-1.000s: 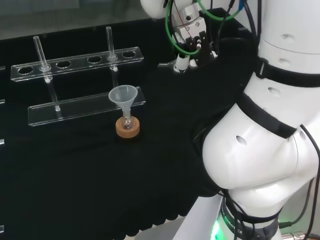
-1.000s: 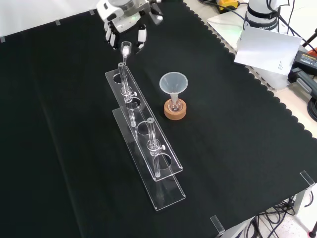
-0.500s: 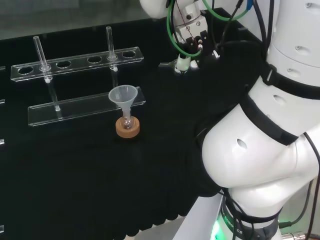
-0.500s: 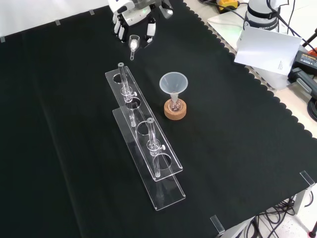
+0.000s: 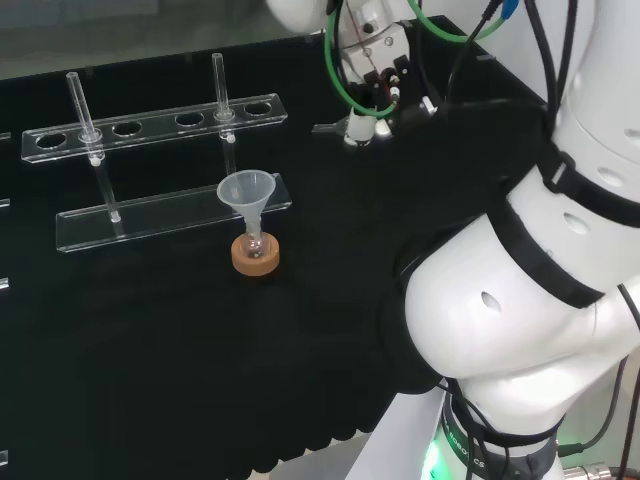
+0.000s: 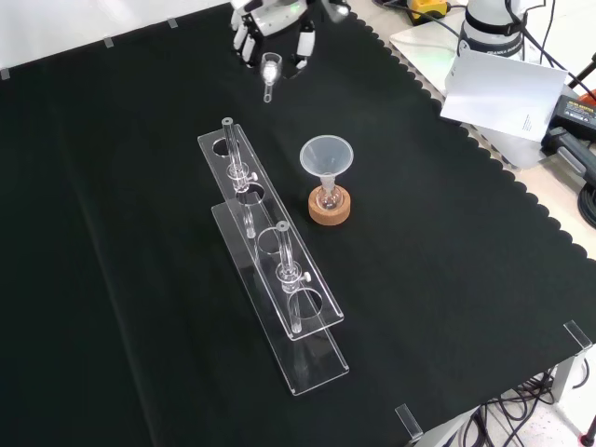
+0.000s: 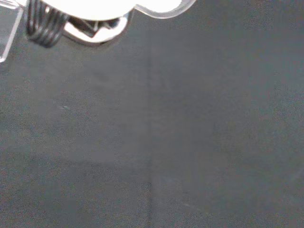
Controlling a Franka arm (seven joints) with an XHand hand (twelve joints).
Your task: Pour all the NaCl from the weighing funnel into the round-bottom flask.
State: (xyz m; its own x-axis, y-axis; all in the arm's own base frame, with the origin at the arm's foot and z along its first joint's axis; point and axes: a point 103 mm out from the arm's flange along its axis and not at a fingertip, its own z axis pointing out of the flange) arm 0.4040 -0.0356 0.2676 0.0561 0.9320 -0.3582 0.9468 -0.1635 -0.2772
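Weighing funnel [image 6: 269, 71], small, clear glass, likely light, brittle and slippery, hangs pinched in the robot hand [image 6: 273, 20] at far bench edge, well apart from the round-bottom flask [image 6: 326, 196]; grip its bowl end.

Place: a laboratory test bench.
Table [image 6: 447, 279]: draped in black cloth with a scalloped edge, filling most of the front view.
Glassware: a clear tube rack [image 6: 270, 256] at frame centre; beside it a plastic funnel [image 6: 326, 156] sits in a small flask on a cork ring [image 6: 330, 207].
Surroundings: cables [image 6: 577, 121] and a paper sheet [image 6: 503, 93], upper right of the front view.
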